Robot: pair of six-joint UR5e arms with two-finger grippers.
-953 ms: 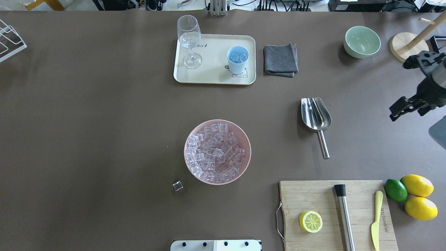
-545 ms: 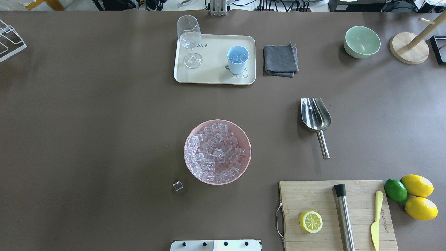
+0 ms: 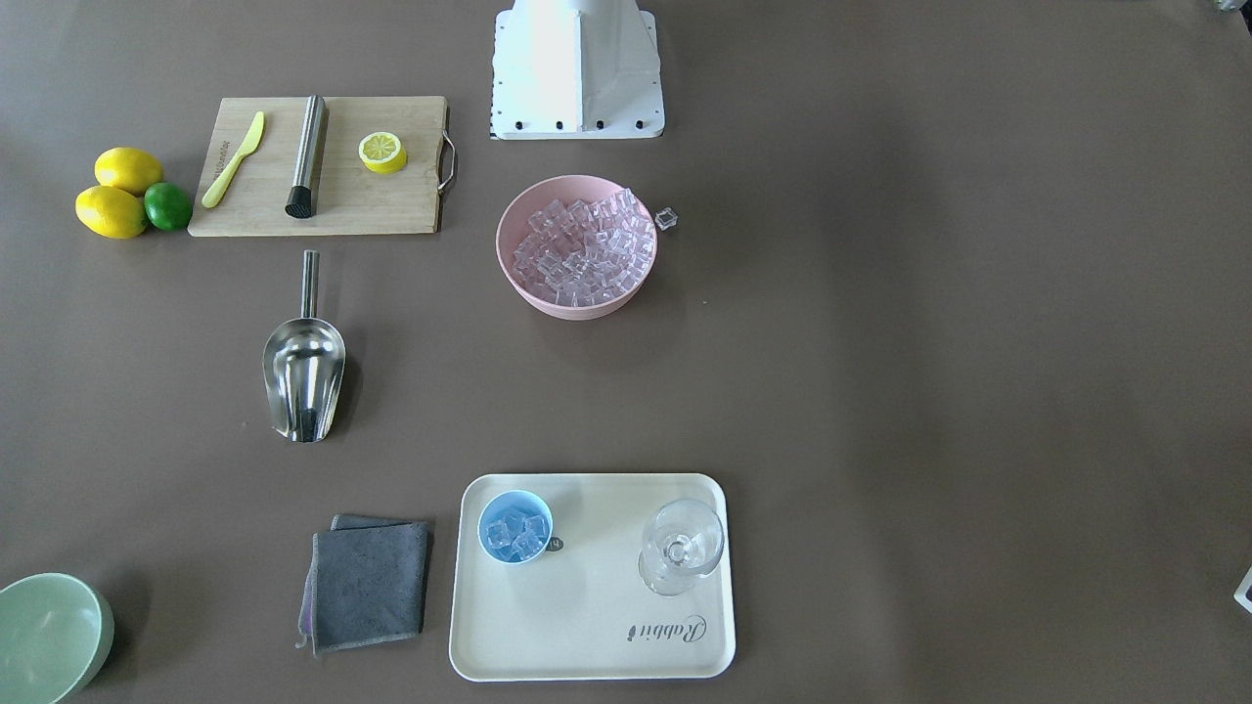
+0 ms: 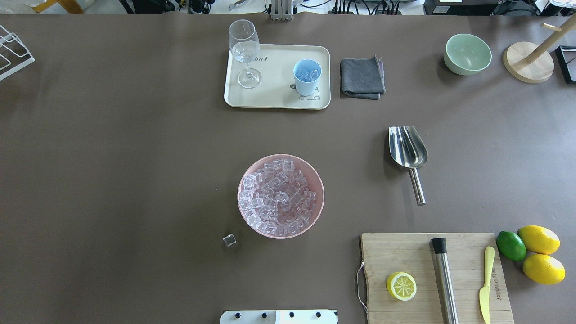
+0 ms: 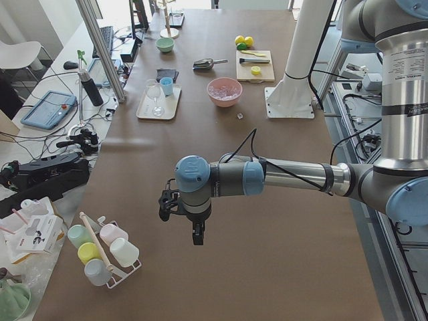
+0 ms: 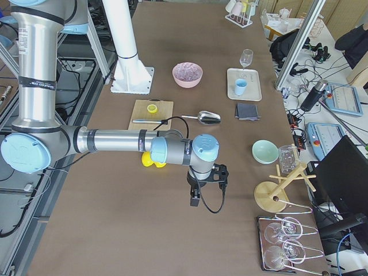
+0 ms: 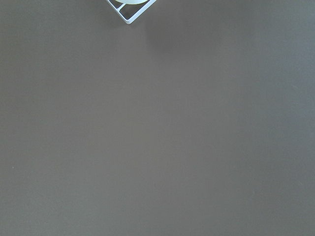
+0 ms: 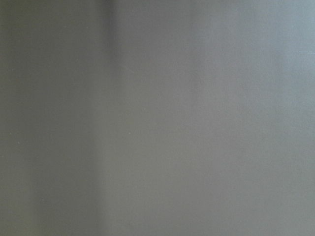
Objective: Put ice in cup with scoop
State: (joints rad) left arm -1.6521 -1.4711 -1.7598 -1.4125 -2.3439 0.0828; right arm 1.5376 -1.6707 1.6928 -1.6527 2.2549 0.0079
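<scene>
Ice (image 4: pixel 279 198), small clear cubes, heaps one round pink bowl (image 4: pixel 239 193) mid-table. One stray cube (image 4: pixel 229 240) lies just beside it, and a few sit in the single light blue cup (image 4: pixel 306 90) on the cream tray (image 4: pixel 279 92). One shiny steel scoop (image 4: pixel 408 146) lies apart, untouched. The left gripper (image 5: pixel 194 234) and right gripper (image 6: pixel 195 198) hang over opposite table ends; their jaws stand open.

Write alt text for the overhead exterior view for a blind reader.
A pink bowl heaped with ice sits mid-table, one stray cube beside it, the empty steel scoop lying to its right. Farther back, a tray holds the blue cup, with some ice inside, and a wine glass.
</scene>
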